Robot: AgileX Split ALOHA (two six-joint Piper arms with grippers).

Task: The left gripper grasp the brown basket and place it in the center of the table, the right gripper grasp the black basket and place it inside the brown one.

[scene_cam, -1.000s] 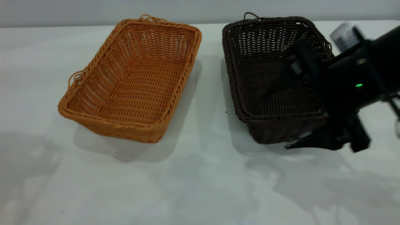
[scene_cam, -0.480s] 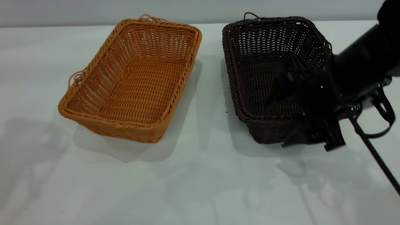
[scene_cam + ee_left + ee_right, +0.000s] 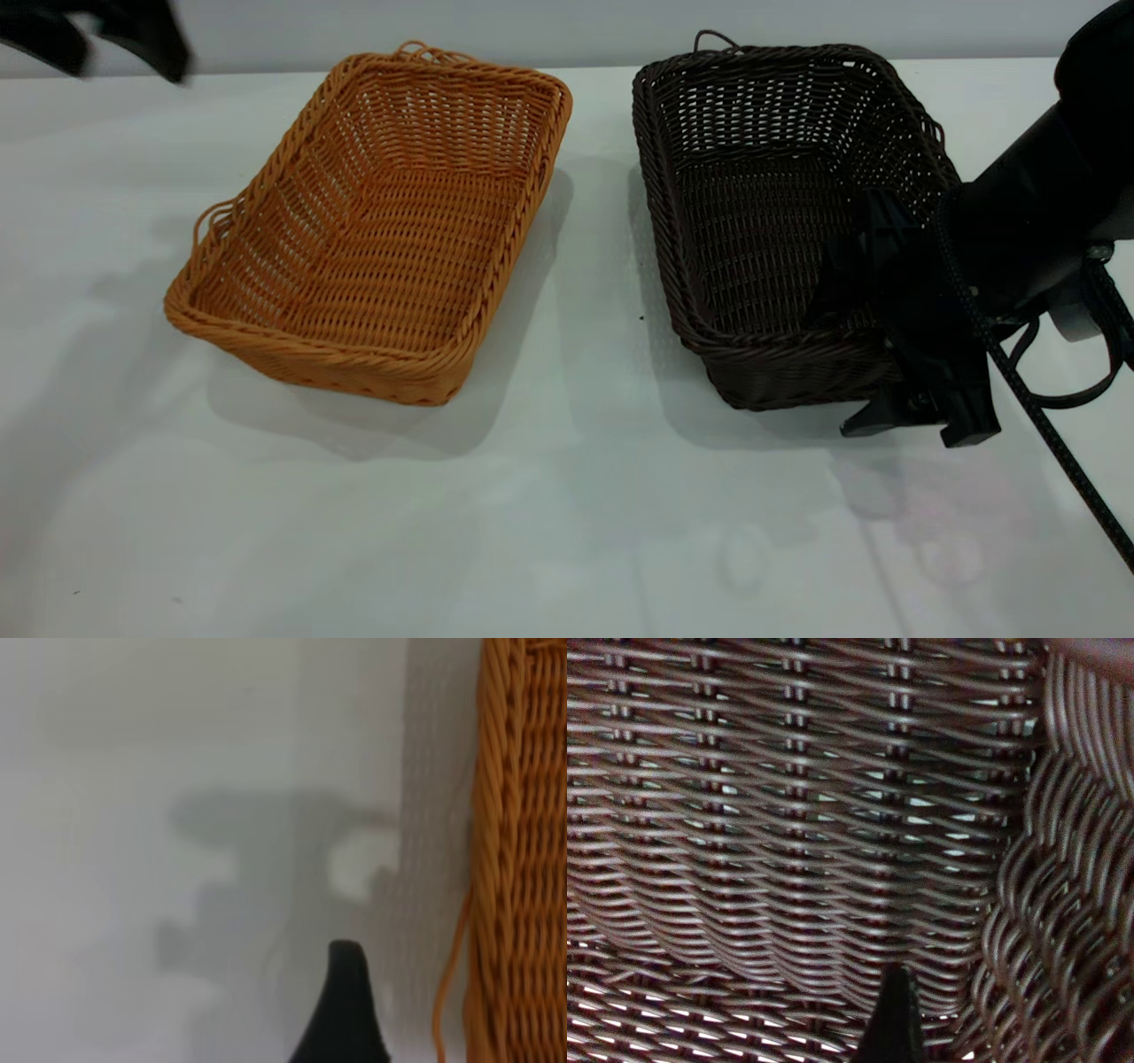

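Sitting on the right half of the large, flat white-grey table (image 3: pixel 567 532): the rectangular blackish-brown woven wicker basket (image 3: pixel 762 221) with braided rim and openwork sides, resting flat, one thin loop handle showing at its far end. Straddling its near right corner: the black right gripper (image 3: pixel 873 354), one finger lying inside over the woven floor, the other outside just beside the near wall, jaws parted around the rim and not visibly clamping it. Filling the right wrist view: dark weave (image 3: pixel 788 815) at close range, with one dark fingertip (image 3: pixel 895 1019) over it. Lying well apart to the left: the rectangular orange-tan woven wicker basket (image 3: pixel 381 221), empty, angled. Hovering at the far left corner, apart from that basket: the left gripper (image 3: pixel 97 31), wide open.
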